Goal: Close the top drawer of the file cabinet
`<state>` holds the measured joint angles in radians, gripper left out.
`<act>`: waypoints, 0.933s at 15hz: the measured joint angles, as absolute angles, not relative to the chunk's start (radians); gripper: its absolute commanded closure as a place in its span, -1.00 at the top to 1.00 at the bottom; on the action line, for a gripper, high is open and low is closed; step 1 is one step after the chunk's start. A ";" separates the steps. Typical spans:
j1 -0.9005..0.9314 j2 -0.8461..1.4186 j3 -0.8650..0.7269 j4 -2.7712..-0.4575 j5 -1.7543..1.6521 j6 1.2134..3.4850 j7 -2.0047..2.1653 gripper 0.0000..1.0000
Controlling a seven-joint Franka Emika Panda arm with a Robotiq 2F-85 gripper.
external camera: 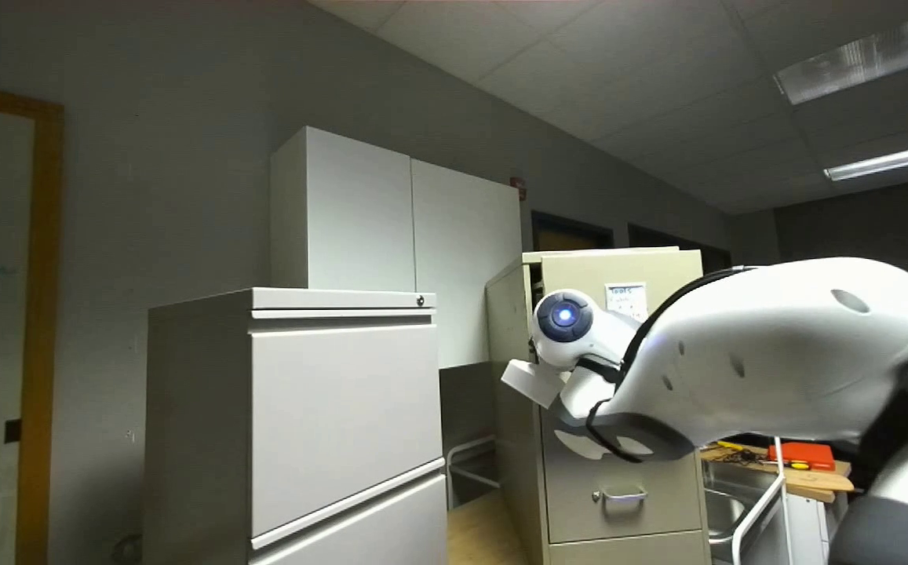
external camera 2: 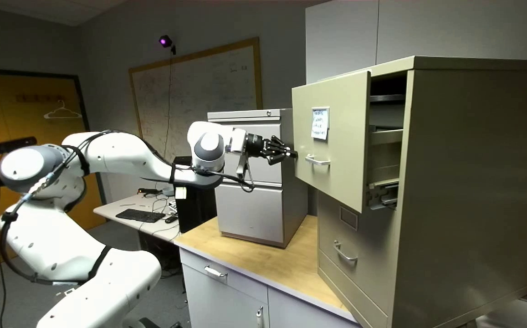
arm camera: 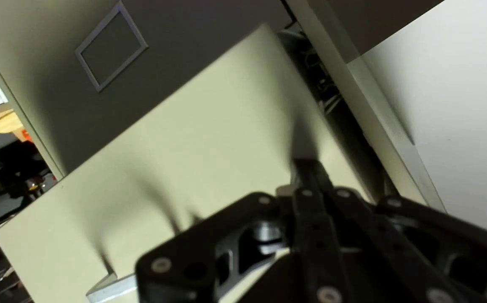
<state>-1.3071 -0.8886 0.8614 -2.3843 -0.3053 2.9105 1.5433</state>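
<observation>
The file cabinet (external camera 2: 463,182) is narrow, upright and beige-grey, and it shows in both exterior views. Its top drawer (external camera 2: 345,100) stands partly pulled out, with a dark gap and the drawer's side visible behind the front. The front carries a small handle (external camera 2: 318,160) and a paper label. My gripper (external camera 2: 294,155) is shut with nothing between its fingers. Its tips are at the drawer front near the edge farther from the exterior camera, left of the handle, and appear to touch it. In the wrist view the shut fingertips (arm camera: 306,166) meet their shadow on the pale front.
A light grey drawer unit (external camera 2: 249,214) stands on the wooden counter (external camera 2: 299,255) beside the file cabinet, close to my wrist. White wall cabinets (external camera: 359,220) hang behind. Below the top drawer is a shut lower drawer with its handle (external camera 2: 345,253). A desk (external camera 2: 126,214) holds a keyboard.
</observation>
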 measured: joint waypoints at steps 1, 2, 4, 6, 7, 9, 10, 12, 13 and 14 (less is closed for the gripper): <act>-1.344 -0.900 0.891 -2.365 -0.295 2.894 1.543 -1.00; -1.375 -0.909 0.916 -2.347 -0.285 2.879 1.543 -1.00; -1.428 -0.920 0.956 -2.312 -0.270 2.850 1.543 -1.00; -1.466 -0.926 0.987 -2.281 -0.261 2.817 1.543 -1.00; -1.484 -0.928 1.000 -2.263 -0.258 2.800 1.543 -1.00; -1.517 -0.928 1.026 -2.229 -0.257 2.762 1.543 -1.00; -1.530 -0.929 1.037 -2.210 -0.256 2.737 1.543 -1.00; -1.554 -0.929 1.058 -2.174 -0.255 2.684 1.542 -1.00; -1.566 -0.929 1.068 -2.157 -0.255 2.660 1.541 -0.99; -1.580 -0.928 1.078 -2.140 -0.255 2.640 1.541 -0.99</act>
